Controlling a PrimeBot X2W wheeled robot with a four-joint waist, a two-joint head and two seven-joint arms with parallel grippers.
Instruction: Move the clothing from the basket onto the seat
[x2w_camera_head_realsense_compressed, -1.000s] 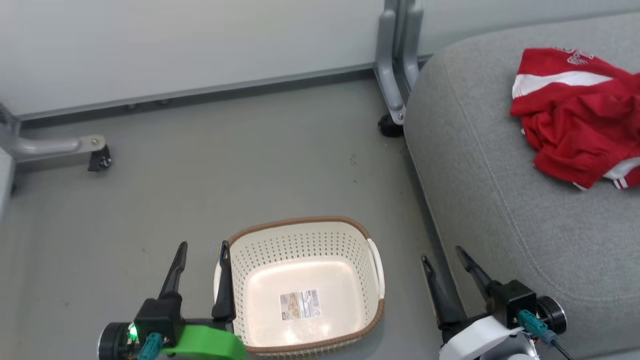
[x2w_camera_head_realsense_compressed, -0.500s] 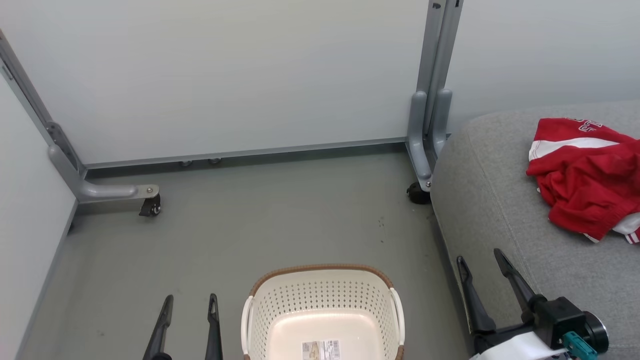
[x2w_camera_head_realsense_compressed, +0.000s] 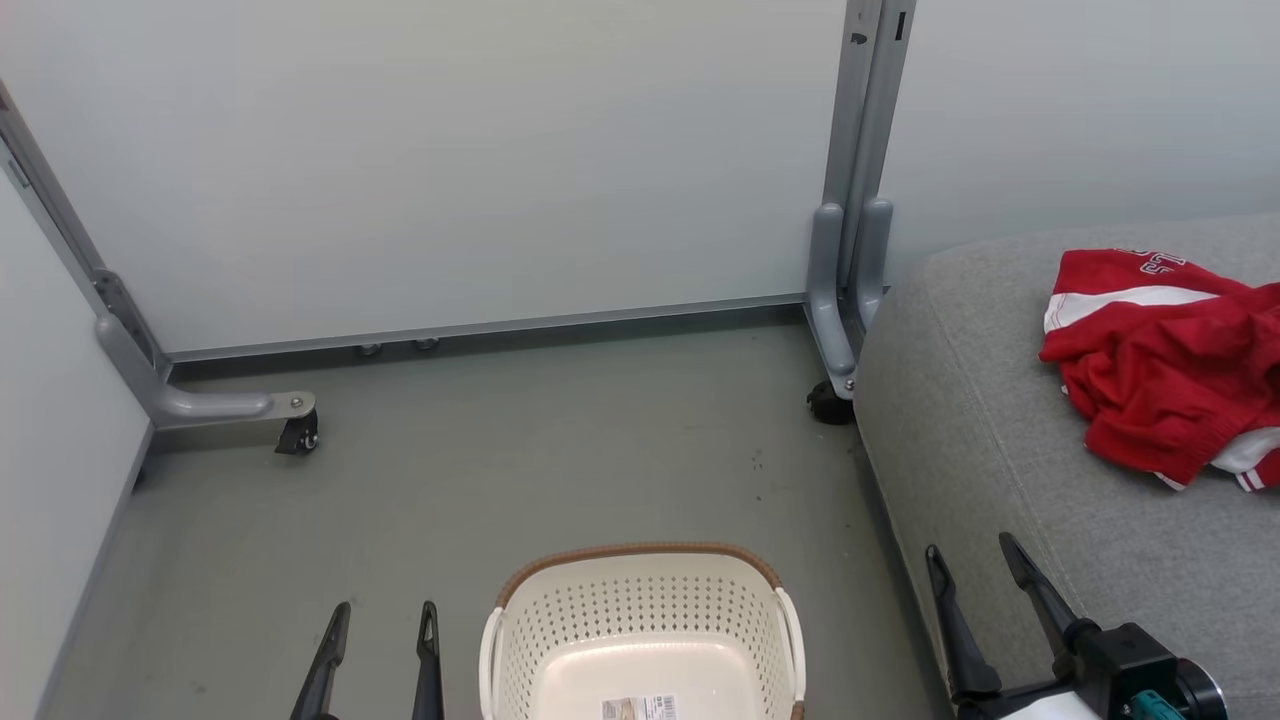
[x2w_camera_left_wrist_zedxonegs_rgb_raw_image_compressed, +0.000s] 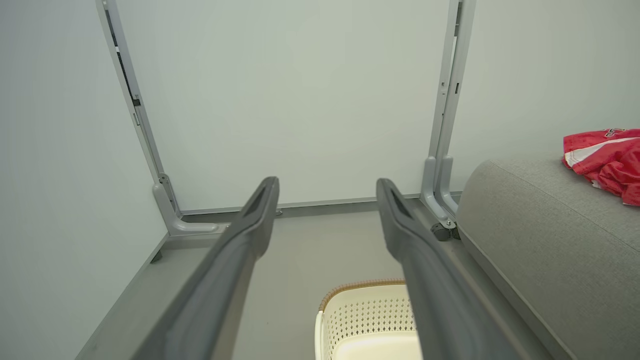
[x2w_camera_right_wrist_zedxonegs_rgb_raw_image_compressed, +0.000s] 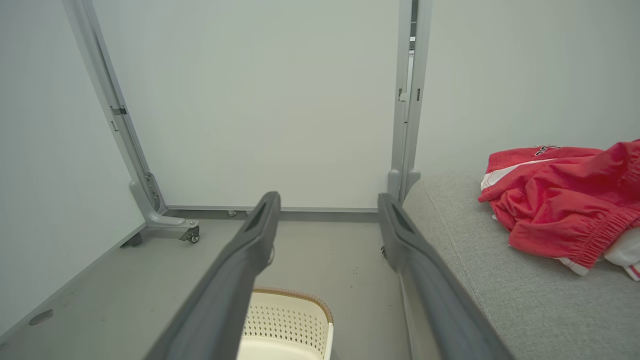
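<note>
Clothing (x2w_camera_head_realsense_compressed: 1160, 370): a red-and-white heap lying on the grey seat (x2w_camera_head_realsense_compressed: 1000, 450) at three o'clock in the head view, well apart from the basket (x2w_camera_head_realsense_compressed: 640, 549) at six o'clock. The part of the basket's inside that shows is bare, so the transfer looks not yet done. Left gripper (x2w_camera_head_realsense_compressed: 386, 606) at seven o'clock and right gripper (x2w_camera_head_realsense_compressed: 968, 543) at five o'clock both have their jaws spread wide and hold nothing, probably parked clear of the basket.

basket (x2w_camera_head_realsense_compressed: 640, 610): near part cut by bottom edge | clothing (x2w_camera_head_realsense_compressed: 1150, 380): right side cut off
</note>
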